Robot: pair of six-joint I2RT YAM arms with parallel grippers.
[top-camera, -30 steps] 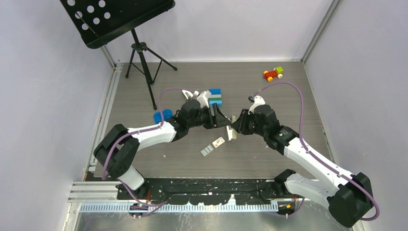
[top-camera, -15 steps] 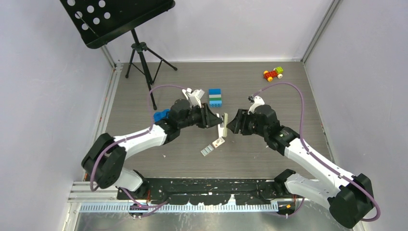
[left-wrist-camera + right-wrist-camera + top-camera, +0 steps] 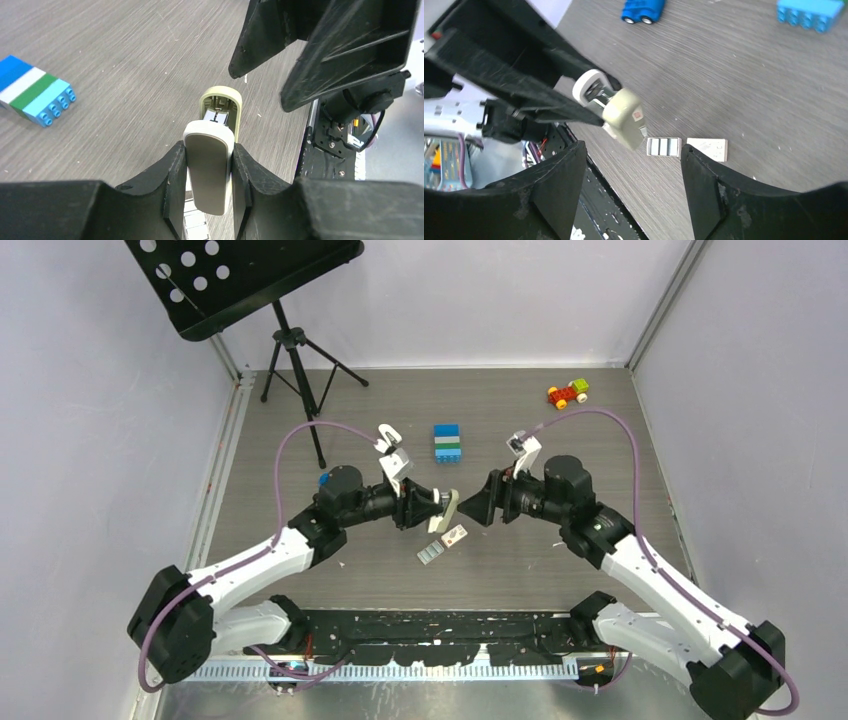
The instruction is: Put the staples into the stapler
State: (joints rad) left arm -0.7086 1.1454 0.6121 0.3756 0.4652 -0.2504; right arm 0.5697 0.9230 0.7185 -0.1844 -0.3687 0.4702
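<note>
My left gripper (image 3: 438,508) is shut on the stapler (image 3: 446,510) and holds it off the table. In the left wrist view its white-rimmed body (image 3: 209,170) is clamped between both fingers. Its beige top (image 3: 221,106) stands swung open beyond, showing the metal channel. My right gripper (image 3: 478,508) faces it a little to the right, open and empty. In the right wrist view the stapler (image 3: 616,112) hangs ahead of the spread fingers (image 3: 704,180). The staples (image 3: 430,553) lie flat on the table below, beside a small white box (image 3: 455,534). Both also show as staples (image 3: 664,147) and box (image 3: 707,149).
A blue, white and green brick stack (image 3: 447,442) stands behind the grippers. A blue toy car (image 3: 325,480) is partly hidden by the left arm. A red and yellow toy car (image 3: 567,393) sits at the back right. A music stand (image 3: 290,350) is at the back left.
The stapler passed from my right gripper to my left, which shut on it and drew back left. My right gripper let go and opened wide.
</note>
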